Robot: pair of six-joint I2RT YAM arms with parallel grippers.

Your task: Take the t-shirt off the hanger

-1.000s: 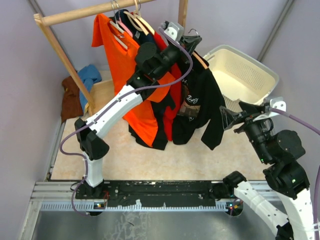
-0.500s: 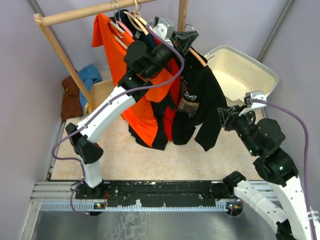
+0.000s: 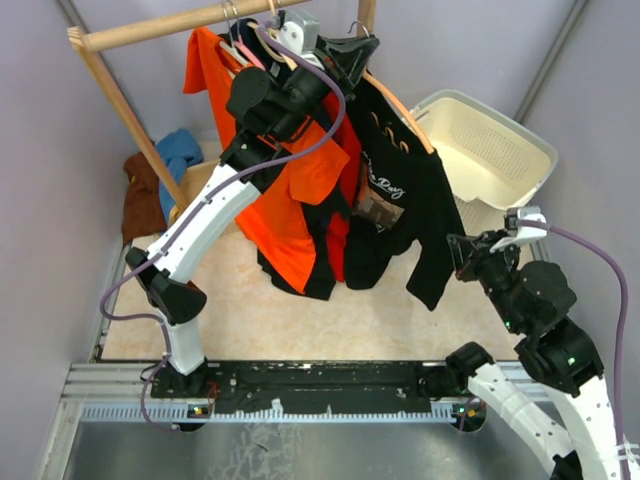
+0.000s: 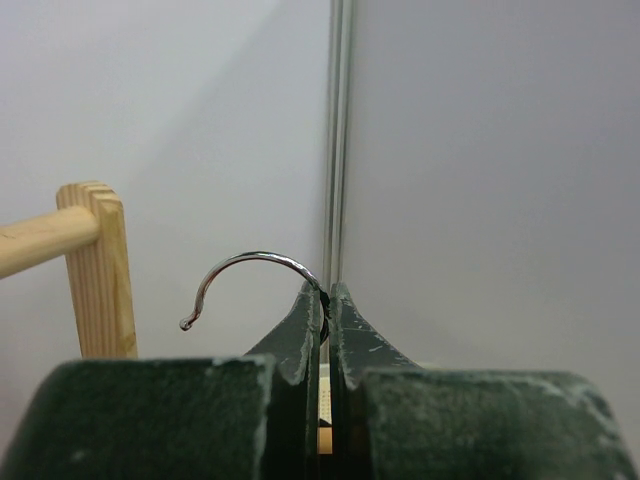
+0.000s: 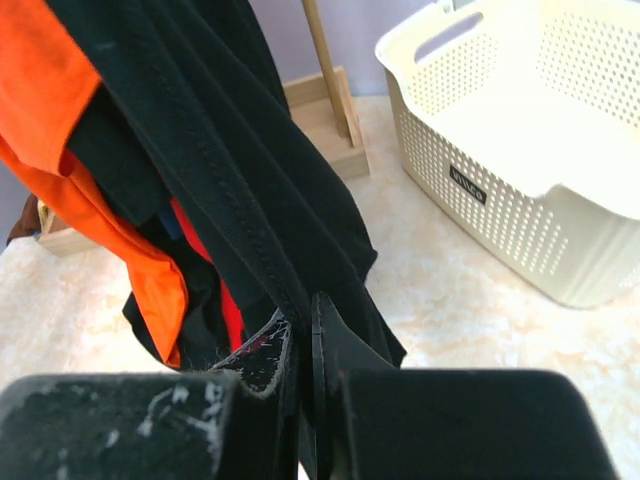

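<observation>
Two pincers are gripping. My left pincer (image 4: 326, 296) is pressed tight on the wire hook (image 4: 255, 260); its camera misses the black t-shirt (image 3: 400, 200). From above, the shirt hangs on the wooden hanger (image 3: 410, 120), and my right pincer (image 5: 303, 318) pinches its edge.

I see a lab test cell — bare lilac walls (image 3: 40, 200), aluminium rail (image 3: 100, 385), wooden rack (image 3: 160, 27) and basket (image 3: 490, 140).

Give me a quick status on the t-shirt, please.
Left gripper shut on hanger hook, hook off rail. Right gripper shut on black t-shirt, not yet off hanger. Orange shirt hangs alongside.
</observation>
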